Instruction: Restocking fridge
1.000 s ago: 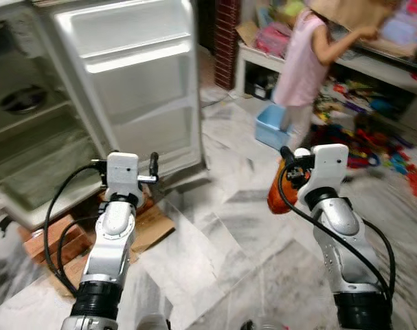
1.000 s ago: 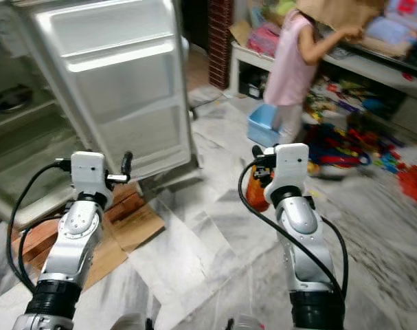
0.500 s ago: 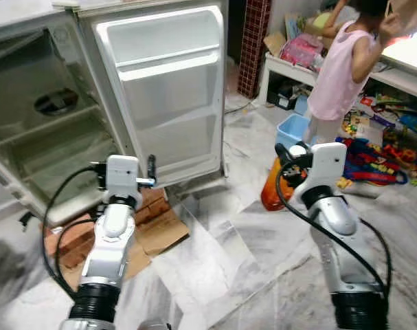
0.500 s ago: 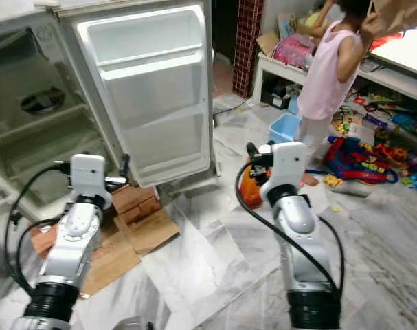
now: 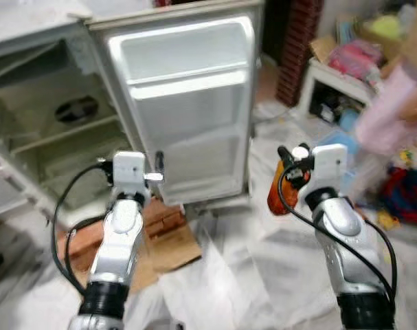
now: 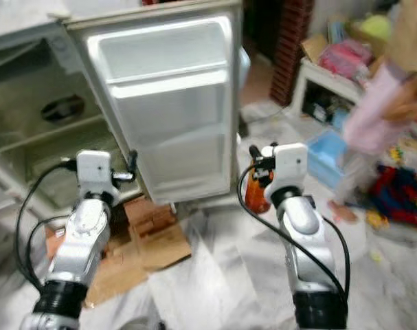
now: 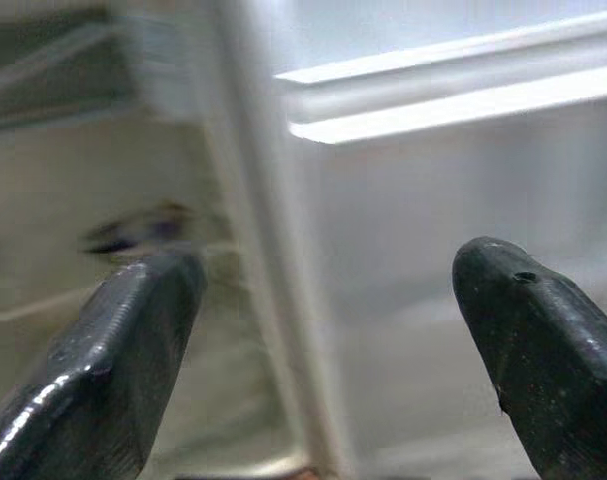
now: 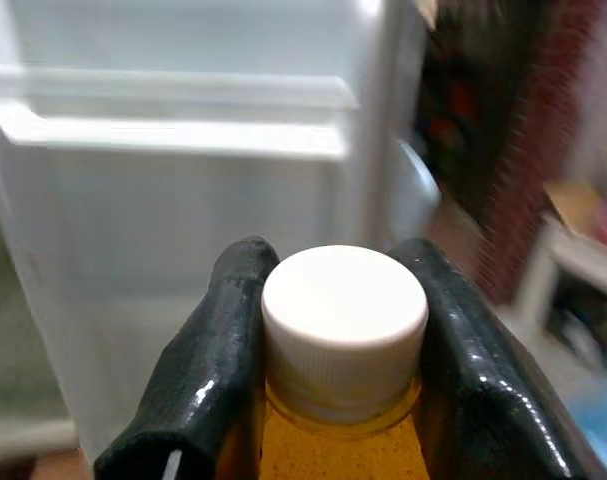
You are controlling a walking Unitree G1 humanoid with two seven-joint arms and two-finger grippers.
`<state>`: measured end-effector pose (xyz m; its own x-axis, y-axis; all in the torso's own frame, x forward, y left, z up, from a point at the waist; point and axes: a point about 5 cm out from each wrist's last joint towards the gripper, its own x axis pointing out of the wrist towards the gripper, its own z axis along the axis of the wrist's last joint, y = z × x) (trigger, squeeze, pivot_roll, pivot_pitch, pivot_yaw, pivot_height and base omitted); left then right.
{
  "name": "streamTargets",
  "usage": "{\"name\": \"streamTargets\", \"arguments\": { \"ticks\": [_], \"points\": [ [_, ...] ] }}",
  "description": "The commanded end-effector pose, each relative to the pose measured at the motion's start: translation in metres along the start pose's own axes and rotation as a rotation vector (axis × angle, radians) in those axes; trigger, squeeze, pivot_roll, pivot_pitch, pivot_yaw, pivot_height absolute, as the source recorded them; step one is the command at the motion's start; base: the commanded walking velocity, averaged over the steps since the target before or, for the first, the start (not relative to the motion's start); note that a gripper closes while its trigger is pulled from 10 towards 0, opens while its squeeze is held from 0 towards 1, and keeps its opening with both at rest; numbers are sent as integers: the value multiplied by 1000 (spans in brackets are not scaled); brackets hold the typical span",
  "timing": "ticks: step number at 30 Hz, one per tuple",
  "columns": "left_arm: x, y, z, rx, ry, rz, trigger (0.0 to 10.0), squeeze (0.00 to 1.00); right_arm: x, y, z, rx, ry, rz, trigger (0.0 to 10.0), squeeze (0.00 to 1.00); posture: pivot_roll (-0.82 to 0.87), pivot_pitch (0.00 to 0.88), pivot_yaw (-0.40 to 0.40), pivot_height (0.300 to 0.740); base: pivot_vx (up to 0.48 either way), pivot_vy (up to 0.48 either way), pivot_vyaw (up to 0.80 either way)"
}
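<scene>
An open fridge (image 5: 50,137) stands ahead on my left, its white door (image 5: 187,110) swung wide with bare door shelves. My right gripper (image 8: 338,380) is shut on the neck of an orange juice bottle (image 5: 277,194) with a white cap (image 8: 344,318), held in the air to the right of the door. My left gripper (image 7: 323,370) is open with nothing between its fingers, raised in front of the door's hinge edge and the fridge's inner shelves (image 5: 64,134).
Flattened cardboard and bricks (image 5: 160,234) lie on the marble floor under the fridge door. A person in pink (image 5: 393,124) stands at the right, blurred, by a white shelf (image 5: 332,82) and scattered toys (image 5: 404,196). A brick pillar (image 5: 297,41) rises behind.
The camera has swung left and nearer, so the fridge door now sits in the middle of the view. Both grippers have moved with the camera; the bottle stays gripped.
</scene>
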<state>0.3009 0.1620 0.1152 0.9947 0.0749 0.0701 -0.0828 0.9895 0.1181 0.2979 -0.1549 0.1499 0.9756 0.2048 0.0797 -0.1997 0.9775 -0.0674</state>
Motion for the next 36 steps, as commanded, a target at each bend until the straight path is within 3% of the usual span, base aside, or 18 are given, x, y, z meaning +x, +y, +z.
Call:
{"name": "streamTargets", "arguments": {
  "ticks": [1,7,18,23,28,32,36],
  "points": [
    [-3,6,-6,2,36,20,10000,0,2,8,3,15,-28,33,10000,0,33,10,-23,740,472,0,0],
    [-11,11,-8,-29,60,44,10000,0,6,6,3,16,-30,35,10000,0,42,24,-35,740,464,0,0],
    [-22,22,-17,-46,137,94,10000,0,-3,-6,-5,9,-7,-14,10000,0,14,22,-8,740,128,431,0],
    [-27,18,-15,-26,99,71,10000,0,-8,-10,-10,12,6,-33,10000,0,6,0,2,740,0,192,0],
    [-25,14,-13,-44,146,90,10000,0,-7,-9,-9,4,1,-24,10000,0,7,0,2,740,0,0,0],
    [-28,7,-15,-108,189,18,10000,0,0,-4,-4,-15,-24,4,10000,0,14,0,-1,740,0,0,766],
    [-31,6,-15,-111,173,-11,10000,0,4,-5,-1,-9,-34,-1,10000,0,17,3,1,740,0,0,800]
  ]
}}
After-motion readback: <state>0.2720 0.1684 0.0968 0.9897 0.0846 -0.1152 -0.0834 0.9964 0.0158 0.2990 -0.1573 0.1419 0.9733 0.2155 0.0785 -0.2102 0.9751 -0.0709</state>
